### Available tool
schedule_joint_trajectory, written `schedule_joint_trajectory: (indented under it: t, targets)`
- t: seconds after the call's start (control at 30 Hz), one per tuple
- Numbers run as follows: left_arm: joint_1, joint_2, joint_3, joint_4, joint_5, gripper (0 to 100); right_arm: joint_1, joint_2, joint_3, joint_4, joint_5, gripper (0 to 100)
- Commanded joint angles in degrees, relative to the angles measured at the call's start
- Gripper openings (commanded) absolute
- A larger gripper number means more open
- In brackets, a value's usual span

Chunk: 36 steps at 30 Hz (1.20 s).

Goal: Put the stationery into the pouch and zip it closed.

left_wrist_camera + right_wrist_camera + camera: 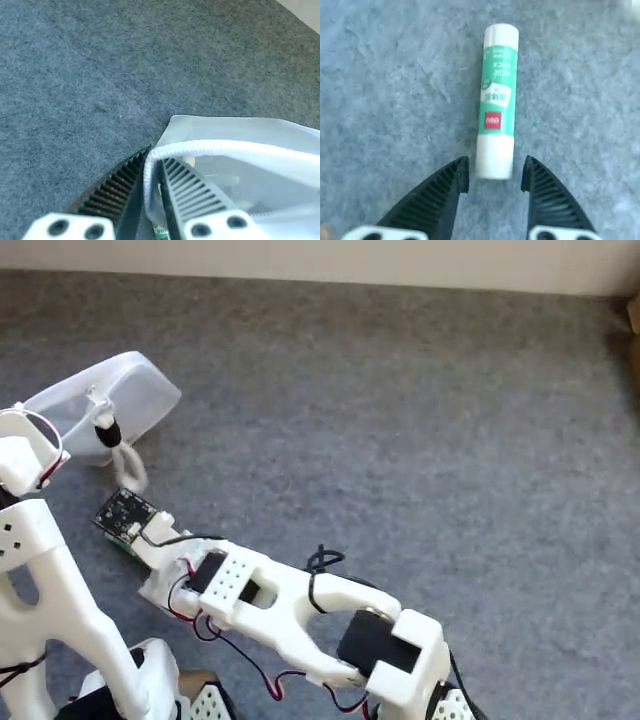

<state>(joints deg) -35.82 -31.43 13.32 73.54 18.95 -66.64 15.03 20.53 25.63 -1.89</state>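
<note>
A glue stick (497, 100) with a green label and white ends lies flat on the grey carpet. My right gripper (495, 174) hangs open just above it, and the stick's near end sits between the two black fingertips without touching them. A translucent white pouch (125, 390) lies at the far left with its mouth open. My left gripper (154, 182) is shut on the pouch's ribbed rim (225, 147), holding that edge up off the carpet. The right arm's wrist (128, 512) stands just in front of the pouch and hides the glue stick in the high view.
Grey carpet (420, 440) stretches open to the right and far side. A pale wall strip (350, 260) runs along the back. A brown object (634, 340) shows at the right edge. Both arm bases stand at the near edge.
</note>
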Motion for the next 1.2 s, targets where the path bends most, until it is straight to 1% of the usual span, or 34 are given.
schedule_joint_trajectory:
  t: [0.0, 0.13, 0.23, 0.33, 0.4, 0.53, 0.6, 0.67, 0.77, 1.0, 1.17]
  targets:
    - [-1.01, -1.10, -1.45, -0.88, 0.18, 1, 0.48, -0.48, -4.88, 0.31, -0.44, 17.0]
    - [-0.84, -1.10, -1.36, -0.88, 0.18, 1, 0.66, -0.31, -4.88, 0.31, -0.44, 16.3]
    - [-0.75, -1.10, -1.36, -0.88, 0.26, 1, 0.66, -0.22, -4.88, 0.22, -0.09, 8.4]
    - [-0.75, -1.10, -1.27, -0.88, 0.26, 1, 0.66, -0.22, -4.88, 0.22, 4.57, 1.5]
    - [-0.75, -1.10, -1.27, -0.88, 0.26, 1, 0.66, -0.22, -4.88, 0.22, 6.07, 1.3]
    - [-0.75, -1.10, -1.27, -0.88, 0.26, 1, 1.89, -0.40, -4.70, 1.27, 6.33, 0.9]
    - [-0.75, -1.10, -1.27, -0.88, 0.26, 1, 3.47, -0.75, -5.23, 5.58, 6.33, 0.9]
    - [-0.75, -1.10, -1.27, -0.88, 0.26, 1, 5.23, -0.75, -5.49, 12.09, 6.42, 0.9]
    - [-0.66, -1.10, -1.27, -0.88, 0.26, 1, 6.73, -0.75, -9.36, 18.68, 6.42, 0.9]
    - [-0.66, -1.10, -1.27, -0.79, 0.35, 1, 8.66, -0.75, -16.92, 34.51, 6.42, 0.9]
    - [-0.22, -1.10, -1.27, -0.79, 0.44, 1, 9.80, -0.75, -19.38, 43.47, 6.42, 0.9]
